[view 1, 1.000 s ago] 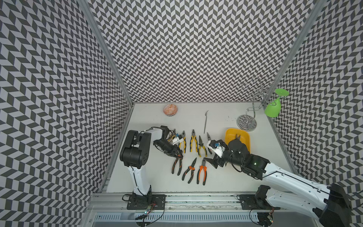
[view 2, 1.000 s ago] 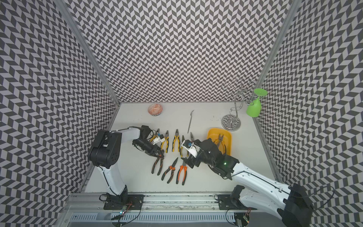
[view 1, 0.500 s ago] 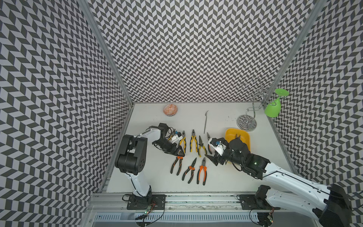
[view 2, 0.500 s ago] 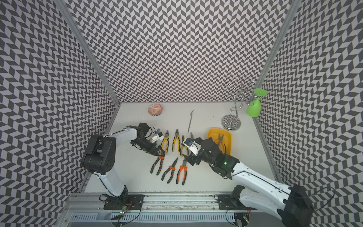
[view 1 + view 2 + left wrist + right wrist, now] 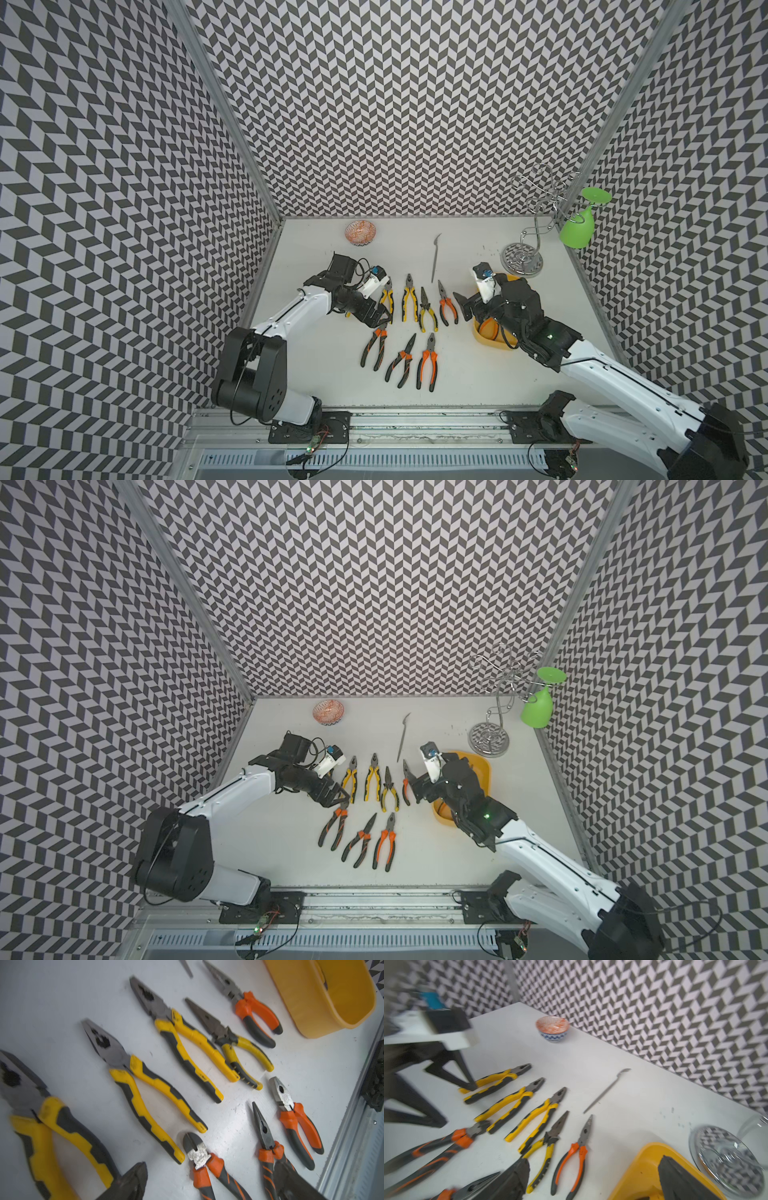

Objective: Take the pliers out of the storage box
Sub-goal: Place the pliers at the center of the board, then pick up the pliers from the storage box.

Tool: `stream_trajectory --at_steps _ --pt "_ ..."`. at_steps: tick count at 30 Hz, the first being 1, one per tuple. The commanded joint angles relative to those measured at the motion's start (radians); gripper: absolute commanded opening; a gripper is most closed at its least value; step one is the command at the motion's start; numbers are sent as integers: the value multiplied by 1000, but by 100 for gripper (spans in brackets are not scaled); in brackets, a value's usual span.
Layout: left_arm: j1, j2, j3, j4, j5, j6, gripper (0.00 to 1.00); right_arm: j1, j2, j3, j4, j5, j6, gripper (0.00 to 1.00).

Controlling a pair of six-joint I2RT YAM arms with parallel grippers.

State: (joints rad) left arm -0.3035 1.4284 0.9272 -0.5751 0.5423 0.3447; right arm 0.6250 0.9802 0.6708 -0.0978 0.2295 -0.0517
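Left wrist view is showing your left gripper (image 5: 209, 1183) standing spread, its fingertips (image 5: 131, 1180) wide apart with nothing pinched between them. In both top views it is hanging low over the handle ends at the left of the far row, beside the yellow-handled pliers (image 5: 47, 1109).

Your right gripper (image 5: 466, 309) is likewise standing wide and carrying nothing. It is poised at the edge of the storage box (image 5: 494, 344) nearest the rows.

Eight pliers (image 5: 122, 1057) are lying on the table (image 5: 478, 374) outside the box, five in the far row and three orange-handled in the near row. All noses are pointing to the back wall, and each pair is lying apart from its neighbour. Judgement: that spacing is leaving every handle free for a clean pinch.

An orange handle (image 5: 490, 330) is showing inside the box beneath your right arm. One pair is apparently remaining there, and the task is looking nearly done.

The bowl (image 5: 360, 232), thin grey utensil (image 5: 435, 257) and glass rack (image 5: 523, 259) are standing well clear at the back.
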Motion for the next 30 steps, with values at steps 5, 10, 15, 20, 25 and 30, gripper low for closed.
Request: stream_trajectory --at_steps 5,10,15,20,25,30 --pt "-101 -175 -103 392 -79 -96 98 -163 57 93 -141 168 235 100" --pt "-167 -297 -199 655 -89 -183 98 -254 113 127 -239 162 332 97" --pt "-214 -326 -184 732 -76 -199 98 -318 185 127 -275 91 384 91" --pt "-218 -325 -170 734 -44 -171 98 -377 281 131 -316 -6 460 71" --pt "-218 -300 -148 683 -35 -121 98 -435 369 133 -342 -148 499 52" --pt "-217 -255 -138 662 -12 -96 98 -453 460 148 -329 -202 512 42"
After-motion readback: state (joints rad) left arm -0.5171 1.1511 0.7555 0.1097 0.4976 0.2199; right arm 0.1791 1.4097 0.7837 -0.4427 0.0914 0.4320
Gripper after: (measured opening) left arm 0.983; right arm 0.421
